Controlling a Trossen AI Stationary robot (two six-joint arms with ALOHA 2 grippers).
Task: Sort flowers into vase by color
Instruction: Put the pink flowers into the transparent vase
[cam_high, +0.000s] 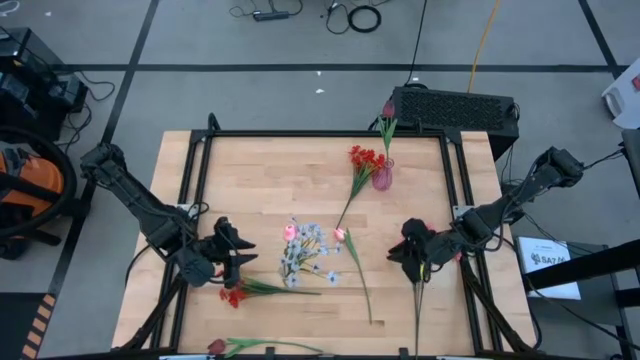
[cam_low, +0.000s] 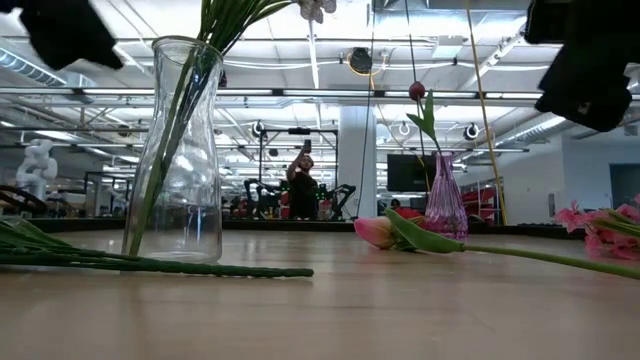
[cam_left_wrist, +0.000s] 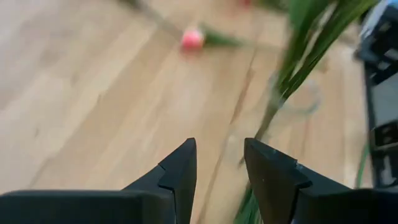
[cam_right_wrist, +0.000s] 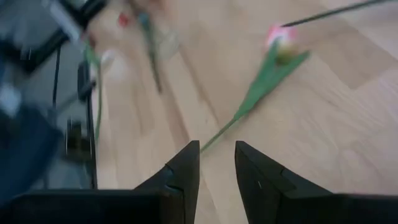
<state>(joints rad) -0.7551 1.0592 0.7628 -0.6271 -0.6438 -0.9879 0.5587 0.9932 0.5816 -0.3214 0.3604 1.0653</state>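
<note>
A clear glass vase (cam_high: 305, 250) (cam_low: 180, 150) stands mid-table and holds pale blue-lavender sprays. A pink vase (cam_high: 382, 178) (cam_low: 445, 200) near the far edge holds one dark red bud (cam_low: 417, 92). Lying flat on the table are a red spray (cam_high: 365, 160), a pink tulip (cam_high: 340, 235) (cam_right_wrist: 280, 36), a pink bud (cam_high: 290, 232) (cam_left_wrist: 193, 38), a red flower (cam_high: 232, 293) and a red tulip (cam_high: 215, 347) at the near edge. My left gripper (cam_high: 225, 262) (cam_left_wrist: 220, 180) hovers left of the clear vase, open and empty. My right gripper (cam_high: 410, 250) (cam_right_wrist: 217, 180) hovers right of the pink tulip, open and empty.
A pink spray (cam_low: 600, 220) lies below my right gripper, its stem (cam_high: 418, 310) running to the near edge. Long green stems (cam_low: 150, 265) lie near the clear vase. A black frame (cam_high: 300, 133) borders the table. Bare wood lies at the far left (cam_high: 240, 170).
</note>
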